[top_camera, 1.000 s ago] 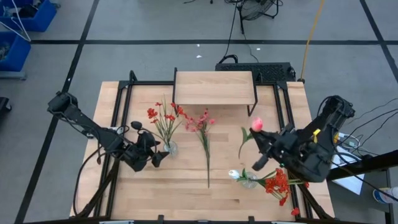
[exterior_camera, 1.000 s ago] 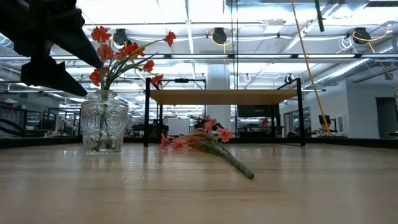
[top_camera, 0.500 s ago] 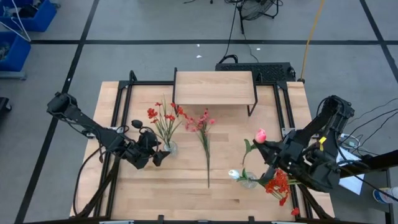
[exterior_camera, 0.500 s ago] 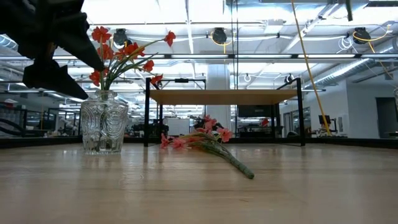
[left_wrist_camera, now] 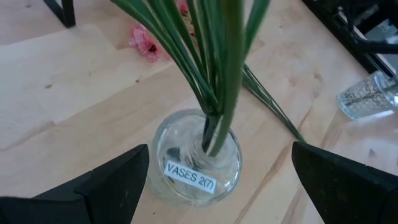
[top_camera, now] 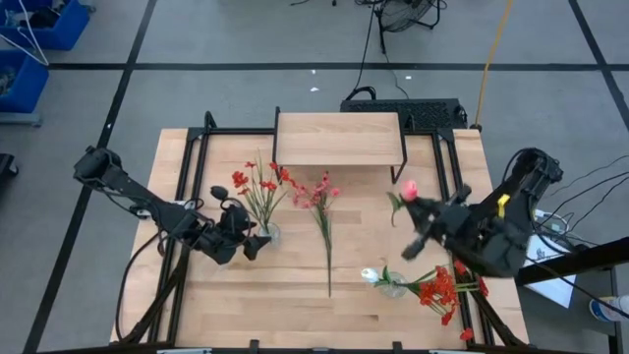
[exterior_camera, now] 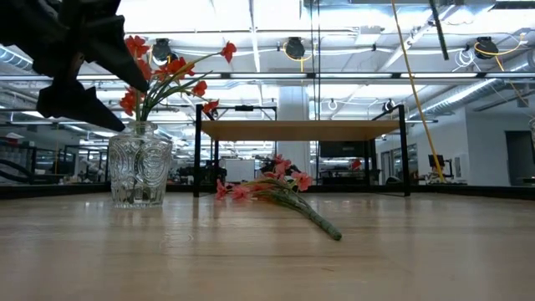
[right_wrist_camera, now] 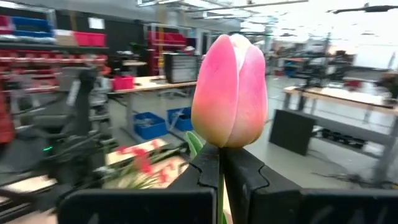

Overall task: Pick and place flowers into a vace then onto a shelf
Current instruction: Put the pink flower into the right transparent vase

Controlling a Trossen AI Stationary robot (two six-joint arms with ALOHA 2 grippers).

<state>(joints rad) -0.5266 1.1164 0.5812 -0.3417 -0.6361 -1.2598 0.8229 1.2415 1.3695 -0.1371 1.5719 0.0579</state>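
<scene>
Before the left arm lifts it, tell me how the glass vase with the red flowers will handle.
The vase is clear glass, so probably slick and breakable. Its tall red flowers lean out to one side, so it may tip if nudged high. The left gripper has its fingers open on either side, so a low grip on the round body looks safest.

Red blossoms (top_camera: 257, 181) top green stems in a clear, patterned glass vase (exterior_camera: 140, 171) with a white label. Pink flowers (top_camera: 320, 197) lie on the pale wood table (top_camera: 295, 295). The black right gripper (right_wrist_camera: 221, 163) clamps a pink tulip (right_wrist_camera: 229, 93).
</scene>
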